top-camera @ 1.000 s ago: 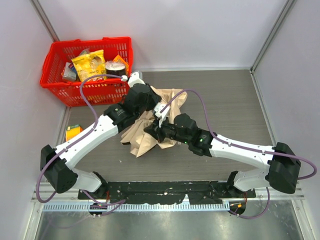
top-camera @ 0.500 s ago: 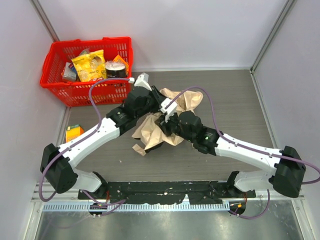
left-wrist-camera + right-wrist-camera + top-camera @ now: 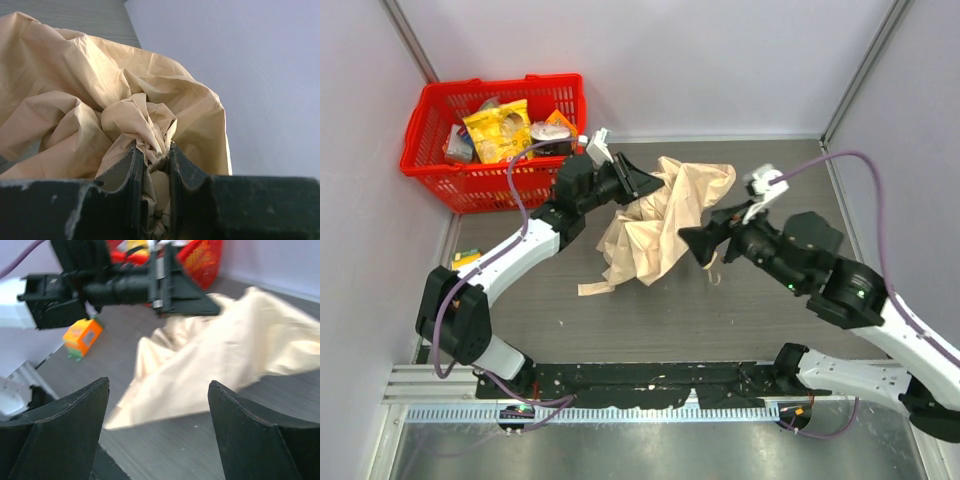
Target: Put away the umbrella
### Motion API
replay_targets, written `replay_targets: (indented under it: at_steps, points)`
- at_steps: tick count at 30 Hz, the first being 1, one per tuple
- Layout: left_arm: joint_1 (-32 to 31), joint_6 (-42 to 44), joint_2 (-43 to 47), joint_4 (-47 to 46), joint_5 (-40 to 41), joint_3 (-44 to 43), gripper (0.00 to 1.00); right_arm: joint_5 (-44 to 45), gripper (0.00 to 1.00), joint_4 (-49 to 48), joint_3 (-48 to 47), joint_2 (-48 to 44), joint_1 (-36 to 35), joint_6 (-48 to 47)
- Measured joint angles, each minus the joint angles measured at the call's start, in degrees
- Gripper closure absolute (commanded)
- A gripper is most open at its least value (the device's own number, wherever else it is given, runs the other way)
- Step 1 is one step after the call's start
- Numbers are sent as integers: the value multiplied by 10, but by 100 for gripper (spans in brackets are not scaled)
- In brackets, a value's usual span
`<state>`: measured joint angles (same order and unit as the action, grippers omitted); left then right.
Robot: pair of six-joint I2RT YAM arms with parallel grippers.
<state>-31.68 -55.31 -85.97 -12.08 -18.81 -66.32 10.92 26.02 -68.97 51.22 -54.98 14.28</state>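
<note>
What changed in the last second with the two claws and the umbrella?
The right claw let go of the umbrella, opened wide and pulled back to the right. The left claw, still shut on the umbrella's fabric, moved slightly toward the far side, and the umbrella spread out to the right. The red basket and the orange box stayed put.
</note>
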Motion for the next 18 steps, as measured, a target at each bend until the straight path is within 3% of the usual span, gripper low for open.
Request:
replay_targets:
  at_steps: [5,10,18]
  points:
    - [6,3,-17,-74,-82,26,100,11,22,45,-30,-14,99,-20]
    - [1,29,-16,-101,-137,32,100,-152,27,52,-30,48,258,-54]
    - [1,64,-6,-106,-202,32,100,-293,28,50,7,79,285,-123]
